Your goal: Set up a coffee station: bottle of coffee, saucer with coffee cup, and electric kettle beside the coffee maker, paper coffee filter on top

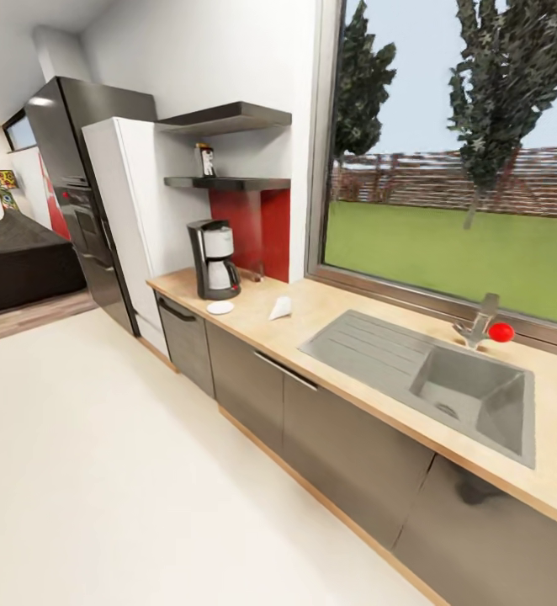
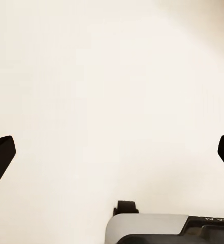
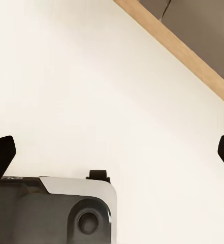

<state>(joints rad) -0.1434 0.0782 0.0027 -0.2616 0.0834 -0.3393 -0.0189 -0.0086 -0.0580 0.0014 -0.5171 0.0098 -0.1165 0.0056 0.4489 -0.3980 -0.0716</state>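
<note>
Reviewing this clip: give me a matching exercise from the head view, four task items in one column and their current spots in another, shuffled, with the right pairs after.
Things:
1. coffee maker
2. bottle of coffee
3. saucer
4. paper coffee filter

Places:
A. on the lower kitchen shelf against the wall
B. on the kitchen countertop, between the coffee maker and the sink
C. at the counter's far end, below the shelves
D. flat on the counter, just in front of the coffee maker

Pairs: 1-C, 2-A, 3-D, 4-B

Two shelves (image 1: 228,118), one saucer (image 1: 220,308)
</note>
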